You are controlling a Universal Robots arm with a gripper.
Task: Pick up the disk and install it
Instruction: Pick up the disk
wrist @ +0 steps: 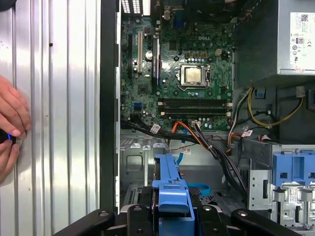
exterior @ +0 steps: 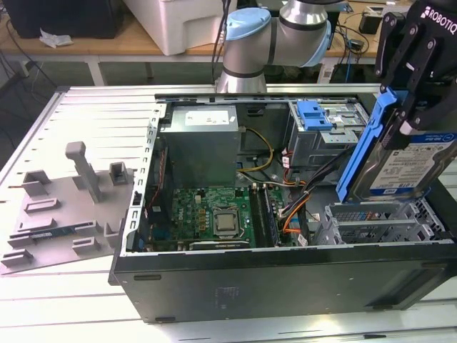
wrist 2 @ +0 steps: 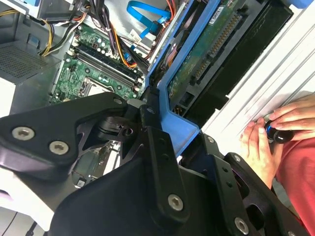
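The disk (exterior: 403, 168) is a silver drive with a blue-and-white label in a bright blue carrier rail. It hangs tilted on edge over the metal drive cage (exterior: 378, 218) at the exterior view's right end of the open computer case (exterior: 285, 279). My gripper (exterior: 414, 114) is shut on its upper part. In the second wrist view the black fingers (wrist 2: 157, 142) clamp the blue rail of the disk (wrist 2: 179, 64), whose green circuit side faces the camera. The first wrist view looks down the disk's blue rail (wrist: 170, 189) into the case.
Inside the case are the motherboard (exterior: 214, 211), the grey power supply box (exterior: 200, 146), cable bundles (exterior: 303, 189) and a blue bracket (exterior: 314, 114) without a drive. A grey fixture plate (exterior: 64, 207) lies on the slatted table. A person's hands (wrist 2: 273, 135) rest beside the case.
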